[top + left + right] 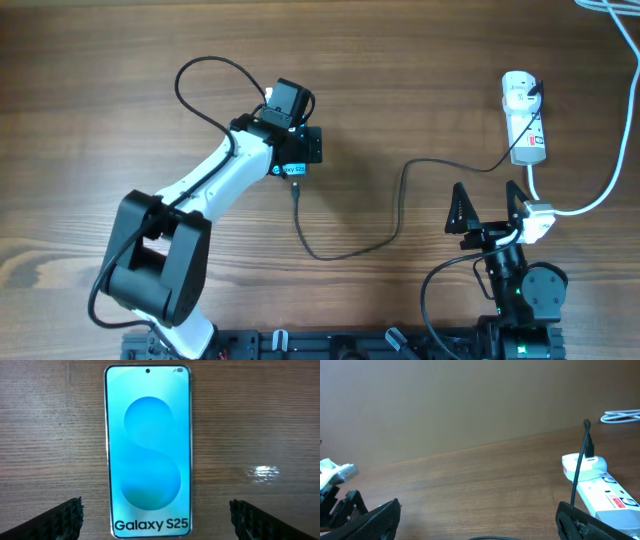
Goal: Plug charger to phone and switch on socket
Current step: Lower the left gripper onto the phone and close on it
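The phone (148,450) lies flat on the wood, turquoise screen up, its white band reading "Galaxy S25" nearest me. My left gripper (155,512) hovers over it, open, one finger on either side and touching nothing. In the overhead view, only the phone's labelled end (293,169) shows below the left gripper (298,140). The charger (400,205) is a thin black cable; its plug tip (296,192) rests just short of that end. The socket (524,120) lies at the far right with a black plug in it. My right gripper (487,203) is open and empty, near the socket (600,487).
A thick white lead (600,190) curves from the socket's near end off the right edge and up to the top right corner. The black cable (580,467) rises to the plug just ahead of my right gripper's right finger. The arm bases stand at the front edge.
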### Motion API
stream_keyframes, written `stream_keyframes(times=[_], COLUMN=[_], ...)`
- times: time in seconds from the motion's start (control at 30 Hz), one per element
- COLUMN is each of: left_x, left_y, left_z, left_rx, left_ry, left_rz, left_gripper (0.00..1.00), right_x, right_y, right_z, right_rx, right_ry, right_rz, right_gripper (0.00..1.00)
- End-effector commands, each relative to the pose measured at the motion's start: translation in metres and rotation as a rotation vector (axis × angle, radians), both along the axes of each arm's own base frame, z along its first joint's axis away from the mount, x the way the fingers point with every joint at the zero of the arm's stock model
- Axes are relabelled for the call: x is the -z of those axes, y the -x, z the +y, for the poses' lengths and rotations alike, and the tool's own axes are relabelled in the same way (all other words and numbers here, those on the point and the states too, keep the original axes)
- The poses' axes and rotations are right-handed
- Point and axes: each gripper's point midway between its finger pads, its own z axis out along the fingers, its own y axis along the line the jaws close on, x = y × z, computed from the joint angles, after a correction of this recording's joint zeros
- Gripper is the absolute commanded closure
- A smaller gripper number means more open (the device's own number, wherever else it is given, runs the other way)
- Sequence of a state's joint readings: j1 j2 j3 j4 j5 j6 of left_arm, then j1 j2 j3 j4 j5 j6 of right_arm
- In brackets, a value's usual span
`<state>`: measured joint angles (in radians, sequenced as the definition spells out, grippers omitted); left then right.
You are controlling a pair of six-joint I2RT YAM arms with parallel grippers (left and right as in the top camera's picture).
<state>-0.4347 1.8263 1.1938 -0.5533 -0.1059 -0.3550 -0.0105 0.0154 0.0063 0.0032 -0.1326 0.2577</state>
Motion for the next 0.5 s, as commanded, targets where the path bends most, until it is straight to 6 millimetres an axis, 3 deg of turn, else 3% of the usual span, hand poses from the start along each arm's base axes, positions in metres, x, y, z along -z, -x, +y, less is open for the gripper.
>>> stream_keyframes(times=[0.0, 0.23, 0.47], left_x=[0.007, 0.024, 0.029], left_y=[-0.007, -0.006, -0.009], left_z=[0.004, 0.004, 0.003], left_rx=[-0.057, -0.063, -0.056], left_ry=[-0.010, -0.023, -0.024], left_rz=[-0.003, 0.027, 0.025], left_gripper=[0.00, 0.00, 0.00], right_x=[-0.003, -0.003, -0.003], right_y=[0.000, 0.000, 0.000], right_z=[-0.002, -0.003, -0.002], right_rx=[0.013, 0.013, 0.013], right_ry=[-0.007, -0.007, -0.007], right_rz=[-0.013, -0.013, -0.013], right_gripper=[0.00, 0.00, 0.00])
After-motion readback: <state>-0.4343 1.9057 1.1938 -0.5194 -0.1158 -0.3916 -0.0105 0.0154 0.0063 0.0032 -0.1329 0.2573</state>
